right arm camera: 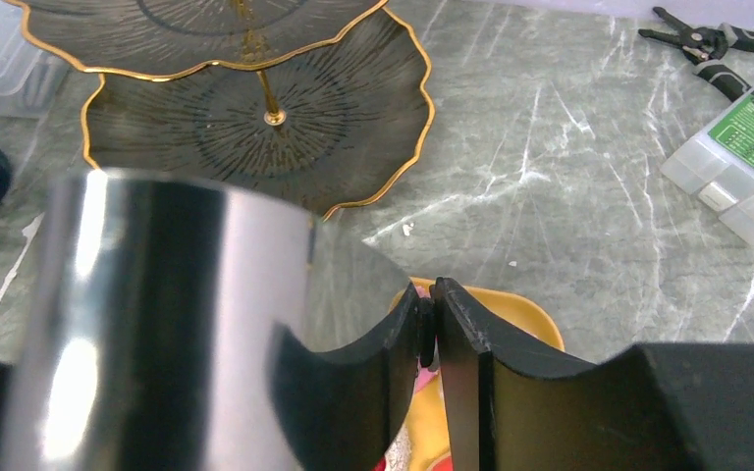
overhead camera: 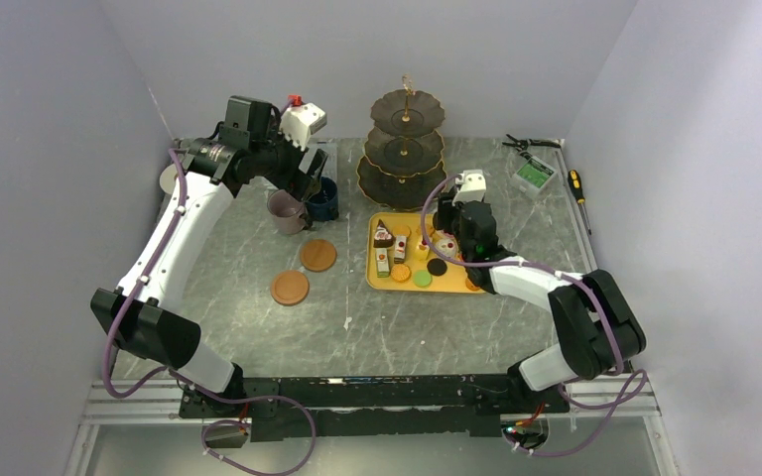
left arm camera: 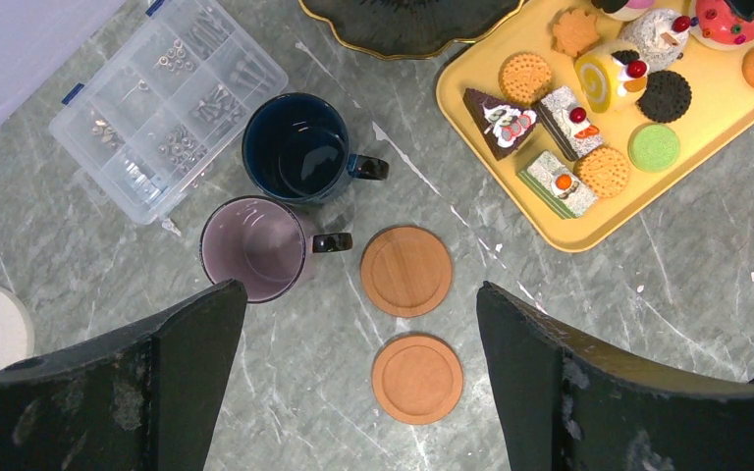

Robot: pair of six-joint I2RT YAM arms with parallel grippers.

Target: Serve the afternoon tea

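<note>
Nearest us we see two coasters point(overhead camera: 290, 288) side by side, then the mauve mug point(left arm camera: 255, 247) and navy mug point(left arm camera: 299, 149) touching. The left gripper point(left arm camera: 361, 290) hangs above them, spread wide. To the right, cakes point(left arm camera: 567, 120) sit on the yellow tray point(left arm camera: 717, 103). Over it the right gripper point(right arm camera: 429, 294) is about half open; whether it pinches anything we cannot tell. Farthest back stands the three-tier stand point(overhead camera: 404, 149).

Smooth marble-look table point(left arm camera: 255, 412), matt wood-grained coasters point(left arm camera: 405, 271), glossy mugs point(left arm camera: 297, 147), perhaps ceramic.
</note>
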